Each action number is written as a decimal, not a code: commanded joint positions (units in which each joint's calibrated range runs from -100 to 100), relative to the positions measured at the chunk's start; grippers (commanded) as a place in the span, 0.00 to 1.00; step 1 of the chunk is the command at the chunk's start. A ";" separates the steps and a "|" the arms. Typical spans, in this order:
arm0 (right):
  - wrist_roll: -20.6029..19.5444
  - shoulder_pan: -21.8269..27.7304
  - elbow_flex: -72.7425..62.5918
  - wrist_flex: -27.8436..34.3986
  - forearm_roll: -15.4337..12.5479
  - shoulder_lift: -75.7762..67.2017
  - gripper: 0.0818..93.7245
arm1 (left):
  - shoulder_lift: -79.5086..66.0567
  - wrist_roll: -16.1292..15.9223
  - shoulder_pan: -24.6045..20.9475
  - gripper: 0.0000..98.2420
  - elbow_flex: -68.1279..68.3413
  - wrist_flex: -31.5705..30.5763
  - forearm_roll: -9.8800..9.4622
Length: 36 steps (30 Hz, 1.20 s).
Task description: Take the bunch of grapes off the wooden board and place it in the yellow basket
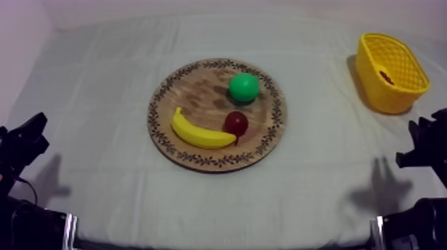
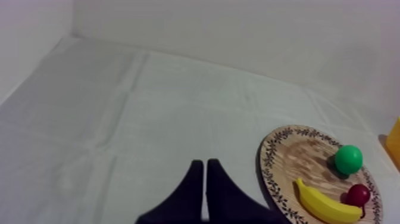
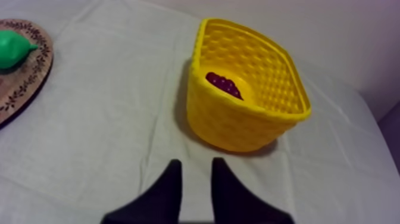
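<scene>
The dark purple bunch of grapes [image 1: 386, 77] lies inside the yellow basket [image 1: 382, 93] at the far right of the table. In the right wrist view the grapes [image 3: 224, 84] rest on the floor of the basket [image 3: 238, 125]. My right gripper [image 3: 195, 170] is open and empty, a short way in front of the basket. It is raised well above the table top at the right side of the table [image 1: 426, 143]. My left gripper [image 2: 205, 170] is shut on nothing, low at the left [image 1: 30, 133], well away from the round wooden board [image 1: 199, 93].
On the board lie a green pear [image 1: 244, 87], a banana [image 1: 198, 133] and a small red fruit [image 1: 236, 123]. The left wrist view has the board [image 2: 297, 155] off to one side of the fingers, across bare cloth.
</scene>
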 commanded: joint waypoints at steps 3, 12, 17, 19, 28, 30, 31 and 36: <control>-3.83 -0.59 0.27 2.30 1.27 -3.60 0.03 | 0.00 0.00 -0.01 0.00 -0.04 -0.03 0.01; -7.61 -1.85 0.98 3.23 3.03 -4.46 0.01 | 0.00 -0.02 -0.01 0.00 -0.04 -0.03 0.01; -7.93 -2.16 1.29 3.26 3.71 -4.49 0.04 | 0.00 0.00 -0.01 0.00 -0.04 -0.03 0.01; -7.31 -2.27 1.33 3.29 3.80 -4.49 0.03 | 0.00 0.01 -0.01 0.00 -0.04 -0.03 0.01; -4.22 -2.40 1.48 3.33 3.88 -4.50 0.00 | 0.00 0.01 -0.01 0.00 -0.04 -0.03 0.01; -3.99 -2.40 1.48 3.33 3.88 -4.50 0.00 | 0.00 0.01 -0.01 0.00 -0.04 -0.03 0.01; -3.92 -2.40 1.48 3.33 3.88 -4.50 0.00 | 0.00 0.01 -0.01 0.00 -0.04 -0.03 0.01; -3.78 -2.41 1.48 3.33 3.88 -4.50 0.00 | 0.00 0.01 -0.01 0.00 -0.04 -0.03 0.01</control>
